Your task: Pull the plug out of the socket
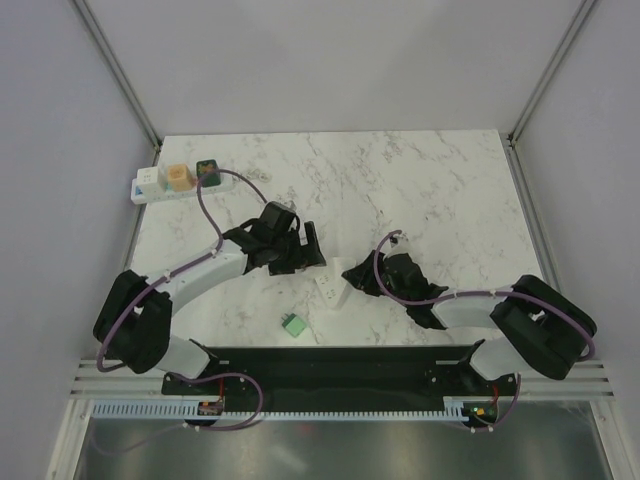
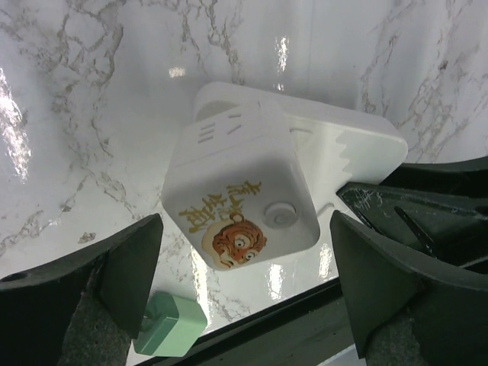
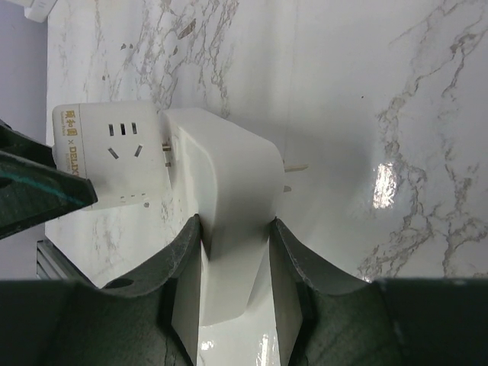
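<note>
While the right gripper pinched the white block from both sides, we saw the left gripper spread wide. Its fingers stood to either side of the white cube, with clear space between each pad and the cube's walls. We found the cube and the block in the front half of the table, between the two arms. The cube was just beside the block's long face. In the right wrist view we noticed a metal pin in the narrow gap between them, and we could not tell whether it was seated in the block or only lay close to it. The cube's face turned to that camera carried outlet slots and gold lettering along one edge. The face turned to the left wrist camera bore a cartoon monkey head and gold characters. Two more prongs stuck out of the block on the side away from the cube. The socket, a long white power strip with coloured squares along its top, lay at the far left corner of the table, well apart from both grippers, and neither touched it. A small green cube rested on the marble near the front edge, close to the left gripper but apart from it.
</note>
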You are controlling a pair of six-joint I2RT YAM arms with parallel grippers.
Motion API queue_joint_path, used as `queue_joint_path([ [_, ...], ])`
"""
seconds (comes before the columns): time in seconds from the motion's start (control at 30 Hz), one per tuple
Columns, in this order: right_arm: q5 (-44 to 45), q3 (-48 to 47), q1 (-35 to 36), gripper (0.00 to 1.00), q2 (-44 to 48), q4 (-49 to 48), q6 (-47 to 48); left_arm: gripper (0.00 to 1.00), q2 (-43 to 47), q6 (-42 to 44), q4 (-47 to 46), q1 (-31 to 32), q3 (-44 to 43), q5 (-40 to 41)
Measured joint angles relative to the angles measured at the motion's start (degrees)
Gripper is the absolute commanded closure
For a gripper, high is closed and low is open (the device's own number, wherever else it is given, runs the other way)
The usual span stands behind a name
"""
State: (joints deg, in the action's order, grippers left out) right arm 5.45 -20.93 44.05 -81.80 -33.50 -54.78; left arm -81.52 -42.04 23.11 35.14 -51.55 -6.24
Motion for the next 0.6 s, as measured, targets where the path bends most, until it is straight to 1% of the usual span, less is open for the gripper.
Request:
queue_joint_path([
  [0.07,-0.26,0.0,-0.04,0.98,0.11,0.0,0.42,0.14,-1.44,-0.07,-0.04,0.0,-0.98,0.7],
  [0.1,-0.46,0.0,-0.04,0.95,0.17,-0.02,0.66,0.18,-2.05,-0.13,-0.2,0.0,-1.33,1.03],
  [0.13,-0.57,0.0,-0.04,0.94,0.24,-0.07,0.96,0.31,-2.51,-0.13,-0.57,0.0,-1.53,1.22],
  [0.17,-0.7,0.0,-0.07,0.92,0.26,-0.15,1.25,0.4,-2.93,-0.31,-0.87,0.0,-1.62,1.27],
  [0.2,-0.85,0.07,-0.09,0.88,0.33,-0.09,1.4,0.48,-3.17,-0.59,-0.94,-0.02,-1.77,1.07],
  [0.23,-1.03,0.24,-0.09,0.85,0.42,-0.17,1.42,0.62,-3.23,-0.96,-1.16,0.0,-1.9,1.07],
  [0.27,-1.25,0.35,-0.09,0.82,0.57,-0.24,1.42,0.71,-3.34,-1.6,-1.51,-0.02,-1.95,1.05],
  [0.3,-1.62,0.5,-0.09,0.75,0.79,-0.35,1.44,0.81,-3.41,-2.1,-2.1,-0.04,-1.97,1.11],
  [0.33,-1.81,0.66,-0.09,0.7,0.94,-0.52,1.46,0.95,-3.5,-2.4,-2.49,-0.15,-1.97,1.05],
  [0.37,-2.19,0.83,-0.11,0.65,1.07,-0.81,1.49,0.98,-3.52,-2.58,-2.67,-0.2,-1.97,1.03],
  [0.4,-2.27,1.11,-0.11,0.56,1.09,-1.25,1.55,0.98,-3.52,-2.51,-2.69,-0.2,-1.88,1.05],
  [0.43,-2.38,1.36,-0.15,0.52,1.09,-1.75,1.6,0.98,-3.52,-2.49,-2.97,-0.2,-1.62,0.94],
  [0.5,-2.84,1.97,-0.26,0.44,1.09,-2.29,2.16,0.98,-3.28,-2.51,-4.46,-0.28,-0.7,0.13],
  [0.6,-4.2,2.67,-0.46,0.38,0.28,-3.34,2.71,0.98,-1.97,-2.49,-7.87,-0.28,1.92,-1.53],
])
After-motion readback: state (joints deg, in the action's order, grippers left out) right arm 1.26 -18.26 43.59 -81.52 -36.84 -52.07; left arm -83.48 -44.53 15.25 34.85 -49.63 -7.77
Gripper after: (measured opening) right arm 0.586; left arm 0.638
